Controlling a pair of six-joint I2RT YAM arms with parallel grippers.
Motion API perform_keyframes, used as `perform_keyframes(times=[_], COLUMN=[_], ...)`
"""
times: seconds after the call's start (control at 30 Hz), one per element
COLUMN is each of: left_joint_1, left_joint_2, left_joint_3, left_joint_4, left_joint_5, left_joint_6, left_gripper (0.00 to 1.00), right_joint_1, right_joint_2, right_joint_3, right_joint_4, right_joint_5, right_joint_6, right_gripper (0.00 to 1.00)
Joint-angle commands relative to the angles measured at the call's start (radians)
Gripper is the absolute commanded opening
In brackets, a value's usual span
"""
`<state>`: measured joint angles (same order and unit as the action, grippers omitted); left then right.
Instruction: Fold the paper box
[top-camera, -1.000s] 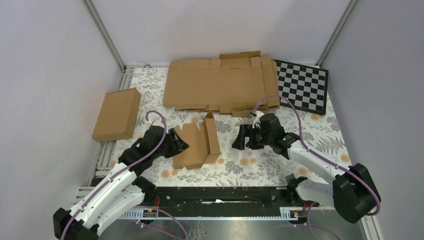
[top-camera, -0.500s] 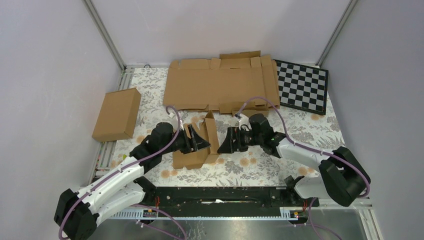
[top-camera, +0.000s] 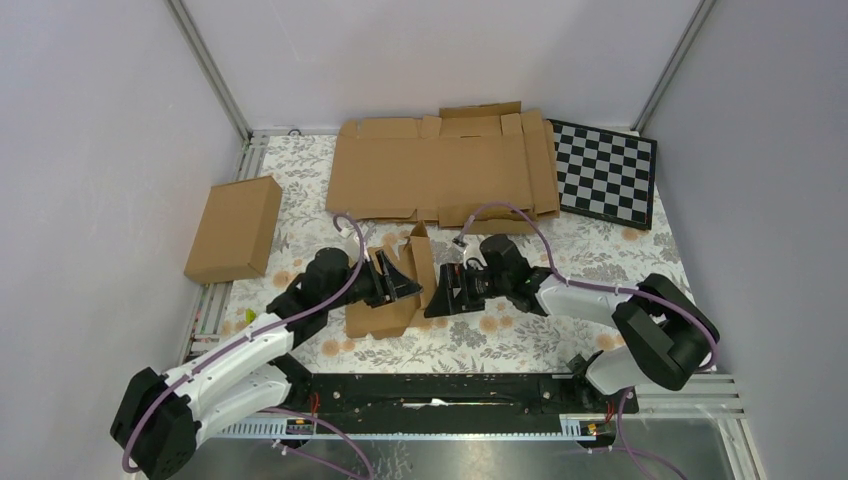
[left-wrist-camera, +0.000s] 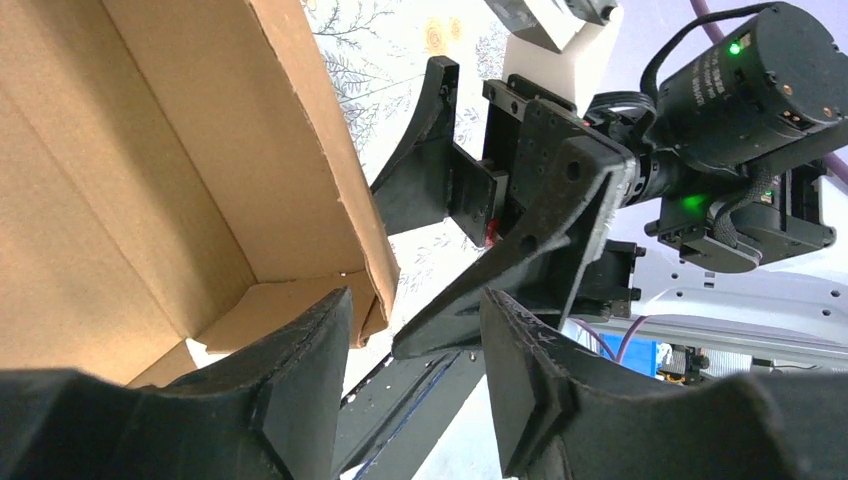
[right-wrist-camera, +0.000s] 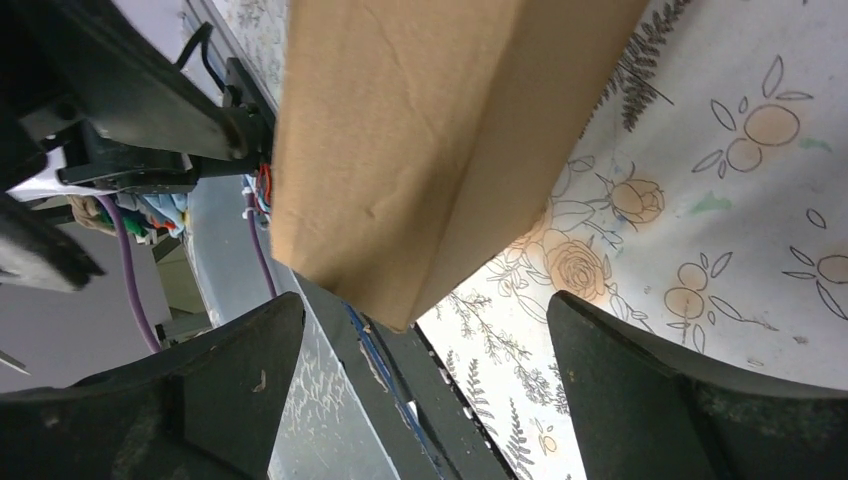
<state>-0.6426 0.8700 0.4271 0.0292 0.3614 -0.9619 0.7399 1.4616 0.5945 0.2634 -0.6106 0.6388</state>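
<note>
The left claw (left-wrist-camera: 415, 400) stands part open with nothing between its black fingers. The free corner of the raised wall of the box (left-wrist-camera: 170, 170) sits just off one fingertip. The right claw (right-wrist-camera: 425, 400) is spread wide and is empty too. The outer corner of that wall lies just ahead of its gap, untouched as far as I can tell. The two claws face each other across the wall, left inside the box and right outside.

The box (top-camera: 375, 316) lies on the table (top-camera: 650, 250) between the arms, towards the near edge. It is half formed: base flat, right wall up, tabbed flaps loose at the back.

It is plain brown corrugated card, matt, with scored crease lines and raw cut edges. I judge it light and stiff across each panel, hinging readily at the creases. It would likely slide on the flowered cloth if pushed from one side only, so one claw should brace while the other folds. A hard pinch would probably dent the thin wall. The best hold looks to be the wall's top edge, or a flap close to its crease.

Further out lie a bigger closed carton (top-camera: 233, 228) at the left, wide flat sheets (top-camera: 440, 170) at the back, and a chequerboard (top-camera: 605, 172) beside them.
</note>
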Motion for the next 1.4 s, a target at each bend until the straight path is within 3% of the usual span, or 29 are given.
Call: perform_keyframes(times=[0.0,0.3,0.6,0.87,1.0,1.2,1.37], left_joint_1=[-0.002,-0.002,0.014,0.024,0.024,0.027,0.027], left_joint_2=[0.03,0.078,0.047,-0.002,-0.017,-0.033,-0.048], left_joint_3=[0.011,0.009,-0.049,-0.056,-0.048,-0.045,-0.041], left_joint_4=[0.114,0.125,0.135,0.08,0.051,0.004,-0.028], left_joint_5=[-0.003,-0.036,-0.068,-0.099,-0.122,-0.157,-0.182], left_joint_6=[-0.006,0.002,-0.006,0.01,0.023,0.041,0.056], left_gripper=[0.5,0.45,0.4,0.38,0.38,0.37,0.37], right_joint_1=[0.007,0.006,0.006,0.019,0.053,0.12,0.121], right_joint_2=[-0.058,0.036,0.165,0.225,0.239,0.261,0.251], right_joint_3=[0.03,0.101,0.062,0.056,0.106,0.23,0.256], right_joint_4=[0.06,0.003,0.131,0.145,0.071,-0.157,-0.188], right_joint_5=[0.014,0.065,-0.019,-0.023,-0.002,0.182,0.2], right_joint_6=[0.021,0.06,0.13,0.128,0.092,-0.002,-0.017], right_gripper=[1.0,0.99,0.92,0.93,0.97,0.99,0.99])
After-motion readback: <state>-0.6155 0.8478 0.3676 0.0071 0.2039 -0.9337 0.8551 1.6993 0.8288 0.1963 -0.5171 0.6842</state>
